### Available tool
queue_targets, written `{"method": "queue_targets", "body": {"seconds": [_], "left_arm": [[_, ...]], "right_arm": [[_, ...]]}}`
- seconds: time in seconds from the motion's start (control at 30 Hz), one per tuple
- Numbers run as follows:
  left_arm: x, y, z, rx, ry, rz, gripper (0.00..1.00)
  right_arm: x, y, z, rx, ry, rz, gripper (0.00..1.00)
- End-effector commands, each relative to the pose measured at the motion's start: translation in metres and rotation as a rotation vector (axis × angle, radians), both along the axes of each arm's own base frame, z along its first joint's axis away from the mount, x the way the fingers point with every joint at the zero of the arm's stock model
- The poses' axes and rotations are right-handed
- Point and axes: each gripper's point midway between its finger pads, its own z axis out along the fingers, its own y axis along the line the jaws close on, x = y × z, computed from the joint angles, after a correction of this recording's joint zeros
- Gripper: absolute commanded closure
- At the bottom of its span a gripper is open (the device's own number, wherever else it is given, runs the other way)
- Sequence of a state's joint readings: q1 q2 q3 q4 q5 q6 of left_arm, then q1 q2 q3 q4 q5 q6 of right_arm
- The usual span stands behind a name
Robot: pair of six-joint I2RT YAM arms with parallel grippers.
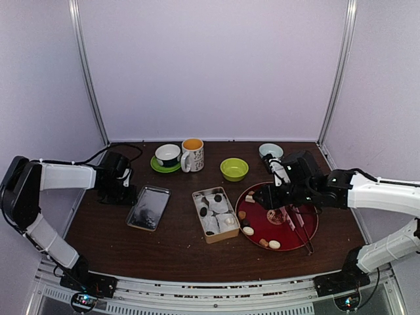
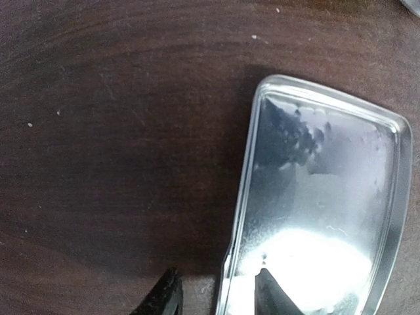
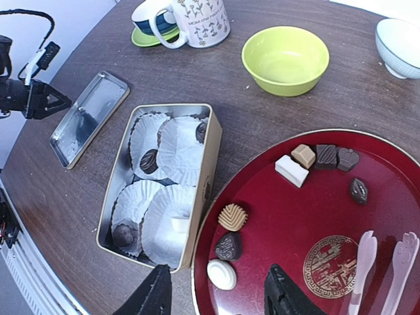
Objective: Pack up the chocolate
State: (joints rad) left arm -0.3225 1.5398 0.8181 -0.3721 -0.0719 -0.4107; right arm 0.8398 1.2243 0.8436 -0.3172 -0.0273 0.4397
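Several chocolates lie on the red plate (image 3: 295, 216): a tan shell (image 3: 232, 216), a dark one (image 3: 228, 247) and a white oval (image 3: 222, 274) near its left rim, and more at its far side (image 3: 326, 155). The open tin (image 3: 209, 157) to the left holds white paper cups, some with chocolates (image 3: 149, 161). My right gripper (image 3: 218, 281) is open and empty above the plate's left rim, one finger over the tin's corner; it also shows from the top (image 1: 264, 197). My left gripper (image 2: 216, 283) is open, its fingers on either side of the silver lid's (image 2: 321, 216) rim.
A green bowl (image 1: 234, 168), a mug (image 1: 193, 155), a cup on a green saucer (image 1: 168, 156) and a pale blue bowl (image 1: 271, 151) stand along the back. Pink tongs (image 3: 367, 262) lie on the plate's right part. The lid (image 1: 149, 207) lies left of the tin (image 1: 222, 237).
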Motion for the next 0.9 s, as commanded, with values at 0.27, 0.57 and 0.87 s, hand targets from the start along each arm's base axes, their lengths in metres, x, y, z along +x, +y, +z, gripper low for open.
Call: {"method": "queue_targets", "body": {"seconds": [0.27, 0.57, 0.87], "left_arm": [[-0.001, 0.005, -0.024, 0.044, 0.076, 0.018, 0.9], [0.004, -0.002, 0.025, -0.017, -0.05, 0.0, 1.0], [-0.011, -0.068, 0.13, -0.397, -0.201, -0.189, 1.0]], "right_arm": [[-0.001, 0.009, 0.01, 0.053, -0.015, 0.036, 0.52], [-0.002, 0.018, 0.023, 0.113, -0.03, 0.058, 0.52], [-0.034, 0.063, 0.079, 0.22, -0.236, 0.335, 0.47]]}}
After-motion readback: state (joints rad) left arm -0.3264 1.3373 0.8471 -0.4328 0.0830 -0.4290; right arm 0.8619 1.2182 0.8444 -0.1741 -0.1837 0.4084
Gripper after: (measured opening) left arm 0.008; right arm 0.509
